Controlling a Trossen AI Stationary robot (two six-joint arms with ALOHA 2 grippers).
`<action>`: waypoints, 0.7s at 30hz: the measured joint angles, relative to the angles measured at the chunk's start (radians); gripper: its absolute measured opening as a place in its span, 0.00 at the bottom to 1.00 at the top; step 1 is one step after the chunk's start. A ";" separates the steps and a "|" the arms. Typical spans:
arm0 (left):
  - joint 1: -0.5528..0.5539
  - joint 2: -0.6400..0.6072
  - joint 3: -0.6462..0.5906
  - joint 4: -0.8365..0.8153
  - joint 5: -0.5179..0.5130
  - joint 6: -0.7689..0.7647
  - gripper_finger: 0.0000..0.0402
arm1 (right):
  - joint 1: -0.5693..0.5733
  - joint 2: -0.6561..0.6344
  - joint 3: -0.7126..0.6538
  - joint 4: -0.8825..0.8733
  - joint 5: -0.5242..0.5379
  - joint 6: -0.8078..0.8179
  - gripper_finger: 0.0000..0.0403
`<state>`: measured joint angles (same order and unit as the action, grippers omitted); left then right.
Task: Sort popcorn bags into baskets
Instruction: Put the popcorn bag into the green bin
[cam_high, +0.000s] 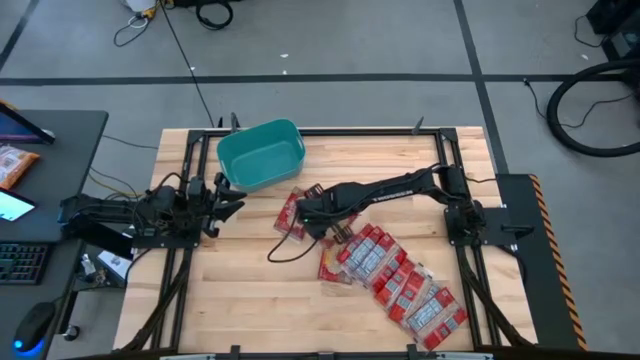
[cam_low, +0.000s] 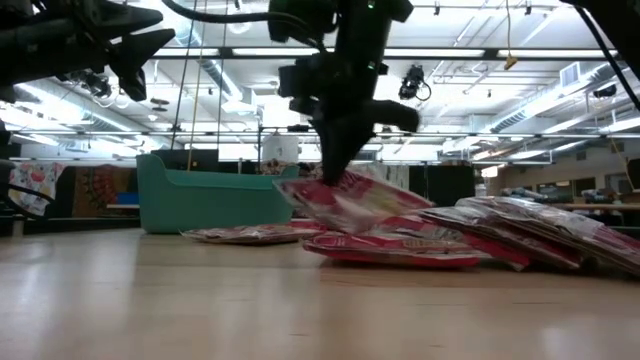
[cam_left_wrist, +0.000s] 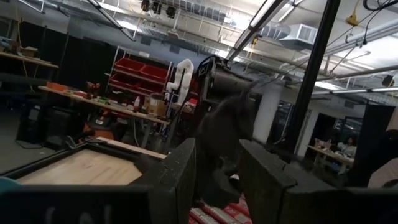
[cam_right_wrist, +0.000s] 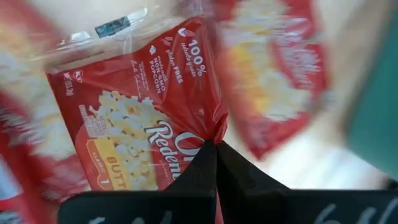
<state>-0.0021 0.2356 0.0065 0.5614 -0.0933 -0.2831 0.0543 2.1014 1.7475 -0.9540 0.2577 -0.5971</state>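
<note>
In the right wrist view the right gripper (cam_right_wrist: 217, 144) has its two dark fingers pressed together on the crinkled edge of a red popcorn bag (cam_right_wrist: 140, 118), pinching the film so it bunches at the tips. The bag's printed face shows yellow popcorn and white lettering. Another bag (cam_right_wrist: 273, 74) lies blurred beyond it, and a teal edge of the tub (cam_right_wrist: 373, 112) shows at one side.

From the low view, the pinched bag (cam_low: 345, 200) hangs tilted from the gripper (cam_low: 335, 165), one end raised above the table (cam_low: 300, 300), the other resting on the pile (cam_low: 500, 235) of bags beneath and beside it. A single flat bag (cam_low: 250, 234) lies on the wood between the pile and the tub (cam_low: 200, 195), which stands farther back.

From above, the right arm reaches across the table's middle, its gripper (cam_high: 305, 215) at the near end of a diagonal row of bags (cam_high: 400, 280) that runs toward the table's right front corner. One bag lies just beside the tub (cam_high: 260, 152), which sits upright near the far edge and holds no bag that can be seen.

The left gripper (cam_high: 228, 198) hovers at the table's left side, near the tub, its fingers (cam_left_wrist: 180, 174) spread with nothing between them.
</note>
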 joint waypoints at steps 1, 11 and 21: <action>0.000 0.000 0.000 0.001 0.000 0.008 0.30 | -0.002 0.000 0.009 0.016 0.023 0.002 0.01; 0.000 0.000 0.000 0.000 0.000 0.038 0.30 | -0.049 -0.002 0.117 0.265 0.060 -0.001 0.01; -0.001 0.000 0.000 -0.078 0.001 0.025 0.30 | -0.184 0.004 0.122 0.612 -0.091 -0.032 0.01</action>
<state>-0.0029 0.2356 0.0063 0.4833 -0.0925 -0.2585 -0.1293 2.1050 1.8690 -0.3421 0.1662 -0.6291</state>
